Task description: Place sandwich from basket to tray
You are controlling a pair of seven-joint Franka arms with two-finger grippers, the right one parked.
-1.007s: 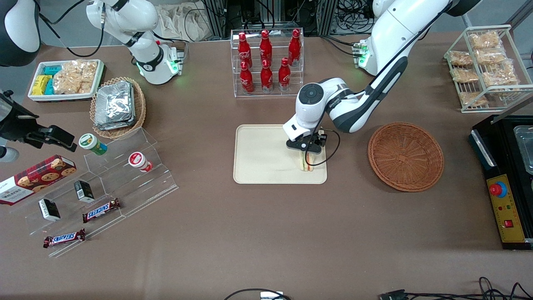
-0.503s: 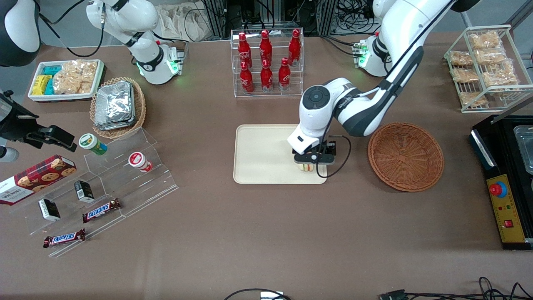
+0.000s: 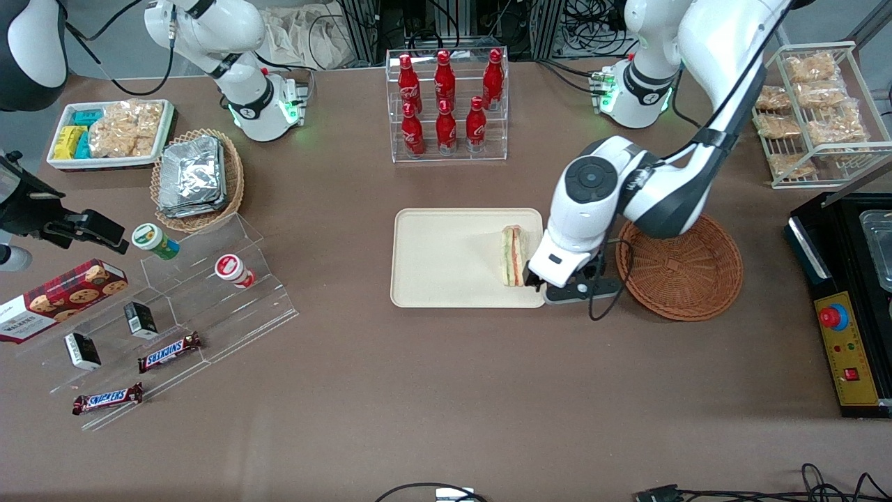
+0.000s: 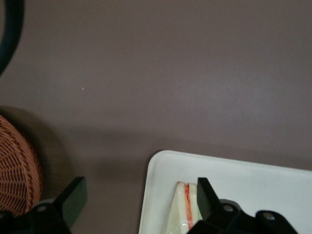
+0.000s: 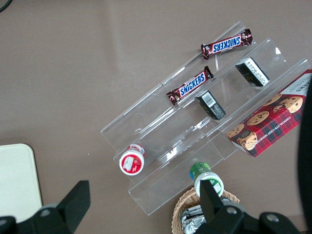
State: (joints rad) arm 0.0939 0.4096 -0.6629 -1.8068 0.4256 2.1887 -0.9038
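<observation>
Hovering between tray [image 3: 446, 258] & basket [image 3: 679, 261] — gripper [image 4: 139, 195], jaws apart; sandwich [image 3: 513, 256] on tray.

Brown cloth-covered table [image 3: 418, 390] fills nearly the whole front view, evenly lit. Black cables [image 3: 829, 484] trail along its nearest edge. More cables and metal frames [image 3: 550, 28] crowd the farthest edge.

Left arm bent low, tool [image 4: 139, 195] spread wide, holding nothing.
</observation>
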